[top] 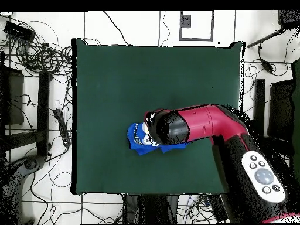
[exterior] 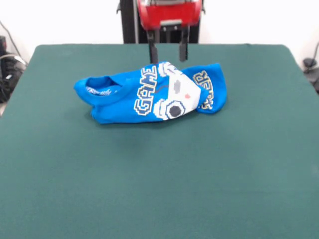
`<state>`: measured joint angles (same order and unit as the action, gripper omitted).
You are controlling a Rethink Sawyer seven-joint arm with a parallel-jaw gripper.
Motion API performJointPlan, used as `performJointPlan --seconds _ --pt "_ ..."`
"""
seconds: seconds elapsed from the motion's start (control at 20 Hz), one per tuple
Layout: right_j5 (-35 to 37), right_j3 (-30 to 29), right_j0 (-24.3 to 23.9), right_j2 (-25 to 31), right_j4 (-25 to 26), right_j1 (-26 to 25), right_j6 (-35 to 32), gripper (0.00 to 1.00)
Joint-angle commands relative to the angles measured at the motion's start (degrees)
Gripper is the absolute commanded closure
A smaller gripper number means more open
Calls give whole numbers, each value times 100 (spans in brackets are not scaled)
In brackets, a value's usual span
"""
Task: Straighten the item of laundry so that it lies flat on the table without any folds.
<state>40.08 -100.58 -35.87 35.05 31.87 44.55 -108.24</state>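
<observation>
The blue T-shirt [exterior: 152, 93] lies crumpled and folded on the green table [exterior: 159, 174], toward its far middle, with the white controller print and block letters facing up. The neck opening is at its left end in the front view. My gripper [exterior: 169, 55] hangs well above the shirt, open and empty, its two dark fingers [exterior: 153, 53] apart. In the overhead view the red arm [top: 199, 123] covers most of the shirt [top: 139, 140], and the gripper is hidden under the arm's head.
The robot's pedestal [exterior: 159, 22] stands at the table's far side. Cables [top: 35, 58] and equipment lie on the floor around the table.
</observation>
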Motion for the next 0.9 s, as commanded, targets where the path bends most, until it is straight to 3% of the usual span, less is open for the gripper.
performJointPlan --seconds 0.05,0.5,0.9 --pt "583 972 255 -168 270 -958 622 0" --pt "566 1476 293 -136 369 -1445 818 0" --pt "229 1044 144 -417 640 -1577 622 0"
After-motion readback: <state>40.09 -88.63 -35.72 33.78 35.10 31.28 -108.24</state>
